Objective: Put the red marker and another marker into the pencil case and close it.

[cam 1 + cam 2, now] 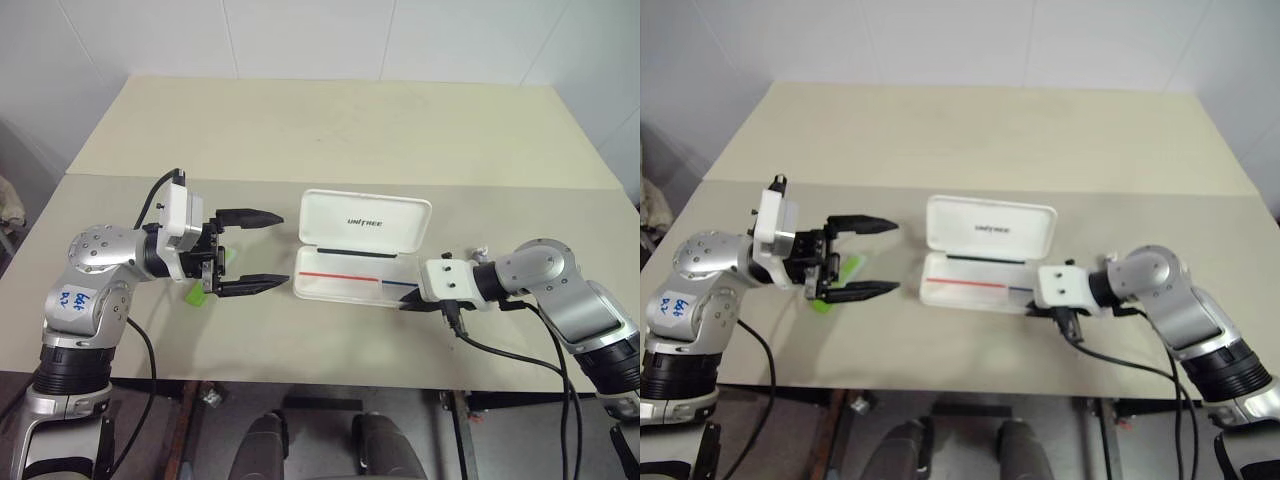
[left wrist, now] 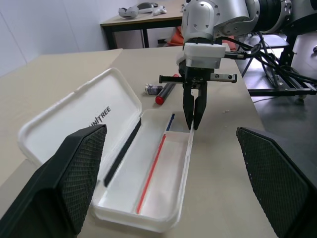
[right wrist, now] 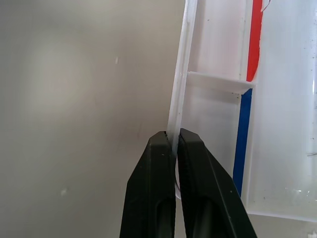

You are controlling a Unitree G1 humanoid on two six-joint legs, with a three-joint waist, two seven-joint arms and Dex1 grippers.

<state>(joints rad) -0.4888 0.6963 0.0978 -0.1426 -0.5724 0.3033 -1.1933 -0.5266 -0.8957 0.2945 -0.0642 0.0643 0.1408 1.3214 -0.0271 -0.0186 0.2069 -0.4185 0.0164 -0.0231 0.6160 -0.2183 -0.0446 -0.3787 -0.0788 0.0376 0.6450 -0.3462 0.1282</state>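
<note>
Right jaws [image 2: 194, 120] pinching one pencil case [image 1: 362, 225] wall; left jaws [image 1: 262, 250] wide, empty; one red marker [image 2: 165, 93]; one green marker [image 1: 203, 285]

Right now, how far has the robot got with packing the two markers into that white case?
Done: the flat white plastic pencil case lies open. In hand: the right gripper pinches the case's near wall, shut on its rim. The open left gripper holds nothing; the chunky light-green marker lies on the table beneath it. Left: both it and the slim red marker, beside the case, must go in, then the lid must be closed.
</note>
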